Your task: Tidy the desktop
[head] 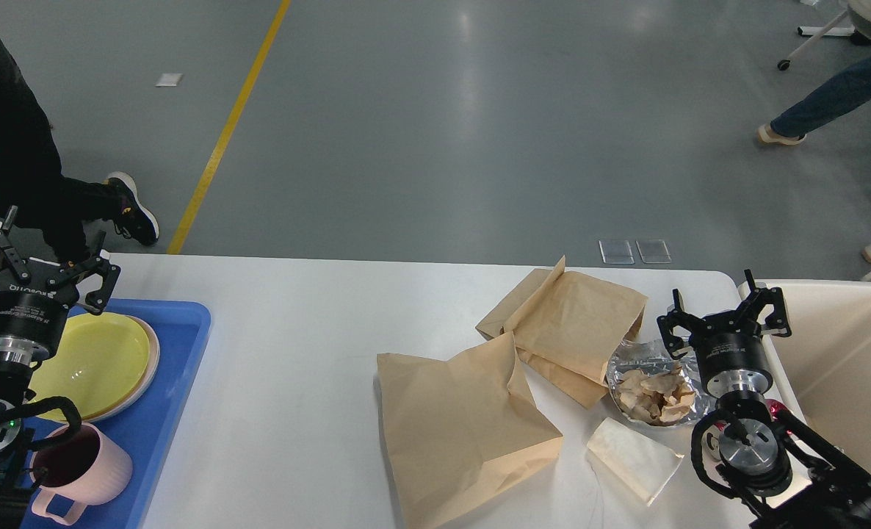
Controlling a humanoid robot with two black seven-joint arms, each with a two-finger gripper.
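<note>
The white desktop (303, 345) spans the view. Two brown paper bags lie on it: one (465, 426) near the front, the other (571, 323) behind it. A foil bowl of crumpled brown paper (652, 386) and a folded white napkin (634, 457) sit right of the bags. My right gripper (725, 305) stands open beside the foil bowl, holding nothing. My left gripper (42, 253) is open and empty, over the far left corner of a blue tray (178, 375).
The blue tray holds a yellow plate (90, 364) stacked on a pale plate, and a pink mug (83, 466). A beige bin (847, 367) stands at the table's right end. People walk on the floor beyond the table.
</note>
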